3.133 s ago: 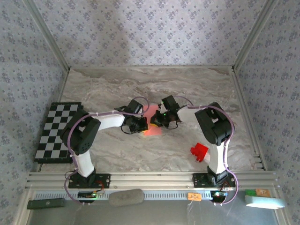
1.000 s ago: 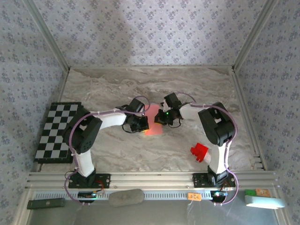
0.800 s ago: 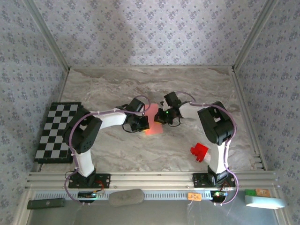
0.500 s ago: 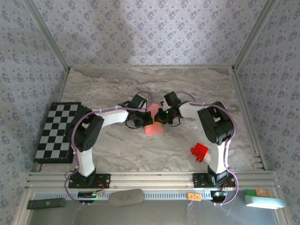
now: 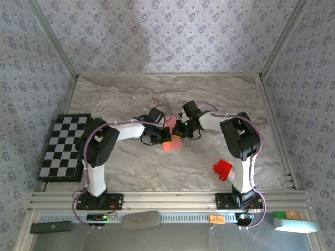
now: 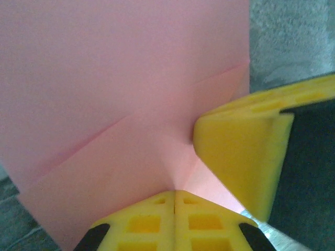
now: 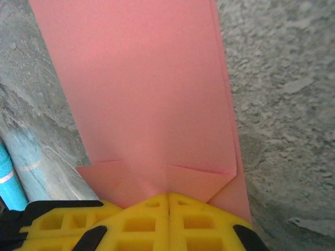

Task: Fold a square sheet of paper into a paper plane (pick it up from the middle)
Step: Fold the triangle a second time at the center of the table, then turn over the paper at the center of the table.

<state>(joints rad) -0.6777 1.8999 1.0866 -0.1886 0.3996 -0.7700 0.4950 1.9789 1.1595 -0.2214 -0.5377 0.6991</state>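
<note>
Left claw point(image 6: 174, 198) and right claw point(image 7: 168, 200) both pressing down on folded pink sheet point(image 7: 146, 94), creases visible.

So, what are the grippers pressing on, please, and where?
The left gripper and right gripper each press down on the pink paper, near its folds.

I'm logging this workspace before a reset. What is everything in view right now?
sheet of paper: one, salmon pink, partly folded, mid-table between the grippers
block: one, red, table's near right
chequered board: one, black and white, at the table's left edge
table: one, grey marbled
oblong pad: one, grey, front rail
left gripper: one, yellow fingers, shut, pressing on the paper
right gripper: one, yellow fingers, shut, pressing on the paper
</note>
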